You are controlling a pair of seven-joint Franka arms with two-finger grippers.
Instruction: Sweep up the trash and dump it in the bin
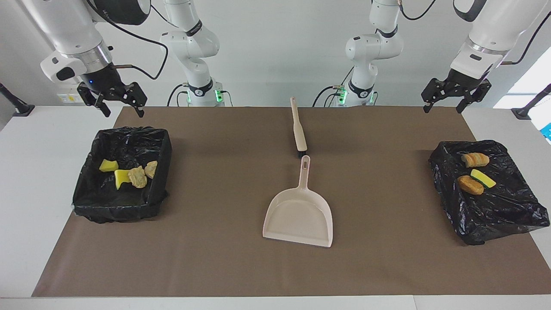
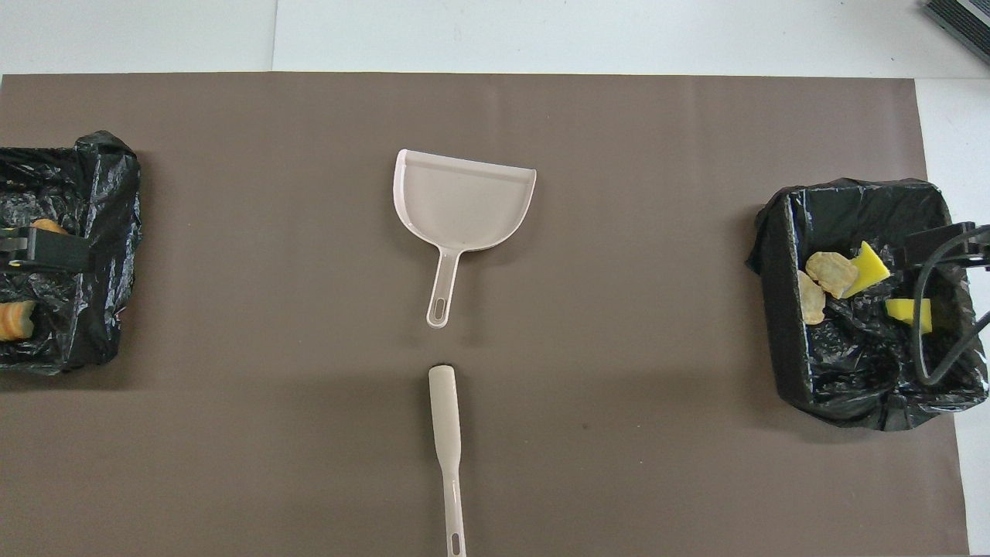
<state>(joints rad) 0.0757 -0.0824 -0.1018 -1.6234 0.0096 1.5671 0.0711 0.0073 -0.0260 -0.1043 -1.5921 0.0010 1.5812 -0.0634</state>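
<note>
- Seemingly done: both arms wait raised, left gripper (image 1: 444, 98) and right gripper (image 1: 115, 101) spread wide, empty.
- Brush (image 1: 298, 128) lies nearest the robots, dustpan (image 1: 300, 214) farther out.
- Trash (image 1: 129, 172) sits in the bins (image 1: 88, 196); no next move seems needed.

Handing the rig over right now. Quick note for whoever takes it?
Left gripper: open, empty, raised near the bin at its end of the table.
Right gripper: open, empty, raised near the other bin.
Trash: three pieces on the first bin's bag, four inside the second.
Dustpan empty and brush lie mid-mat.
Done: no trash on the mat.
Left: seemingly nothing.
</note>
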